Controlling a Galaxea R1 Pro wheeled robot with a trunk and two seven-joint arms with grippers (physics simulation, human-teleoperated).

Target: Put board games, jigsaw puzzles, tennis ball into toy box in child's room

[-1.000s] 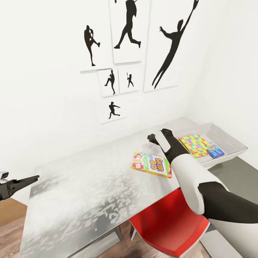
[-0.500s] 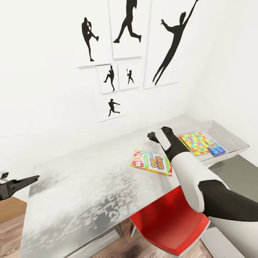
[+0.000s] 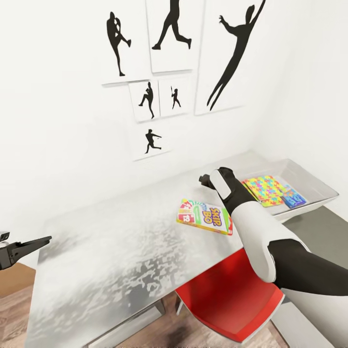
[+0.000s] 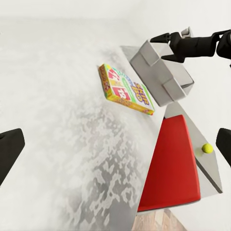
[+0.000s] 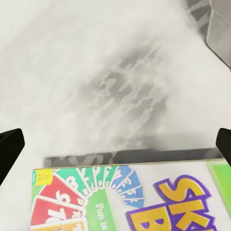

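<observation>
The Skip-Bo board game point(image 3: 205, 217) lies flat on the white table point(image 3: 121, 251). My right gripper point(image 3: 207, 180) hovers just behind it, open and holding nothing. The right wrist view looks down on the game's lid point(image 5: 130, 202) with the right gripper point(image 5: 115, 144) spread wide above it. The toy box point(image 3: 314, 186) stands at the table's right end. A jigsaw puzzle point(image 3: 263, 189) and a blue box point(image 3: 293, 198) lie inside it. In the left wrist view the tennis ball point(image 4: 207, 148) rests on the lower dark grey section. My left gripper point(image 3: 29, 246) is open at the table's left end.
A red chair point(image 3: 232, 299) is tucked under the table's front edge below my right arm. The dark grey lower section point(image 3: 314, 227) adjoins the table on the right. Silhouette pictures point(image 3: 169, 34) hang on the white wall behind. Wood floor point(image 3: 14, 309) shows at the left.
The whole head picture has shifted slightly, so the camera moved. My right gripper stays just behind the Skip-Bo box. The left gripper has hardly moved.
</observation>
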